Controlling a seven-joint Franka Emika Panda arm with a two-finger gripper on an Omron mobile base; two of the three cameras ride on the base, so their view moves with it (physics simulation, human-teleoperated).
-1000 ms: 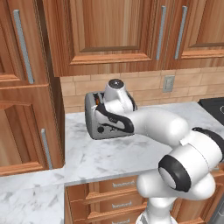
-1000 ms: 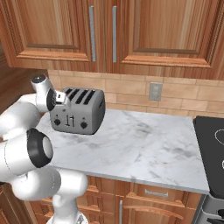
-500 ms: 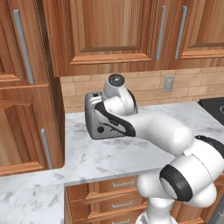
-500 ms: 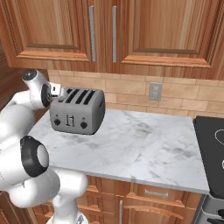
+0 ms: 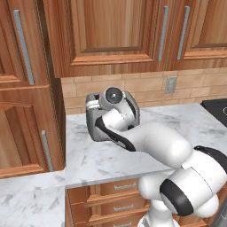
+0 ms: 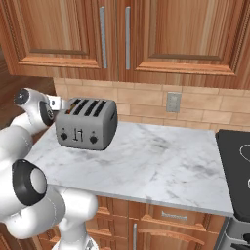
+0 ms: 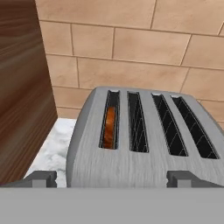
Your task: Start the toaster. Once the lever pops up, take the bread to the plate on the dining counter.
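Overhead, open claw (image 7: 111,177) above toaster (image 7: 144,140), bread (image 7: 110,121) in leftmost slot

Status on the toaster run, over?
Tool open, empty, poised above toaster. Bread down in outermost slot by the cabinet side. Nothing in the way.

a home kitchen: wooden wall cabinets (image 6: 122,34) at 12 o'clock, marble worktop (image 6: 161,166), tiled backsplash (image 7: 131,48), toaster (image 6: 87,124), stove (image 6: 239,156) at 3 o'clock.
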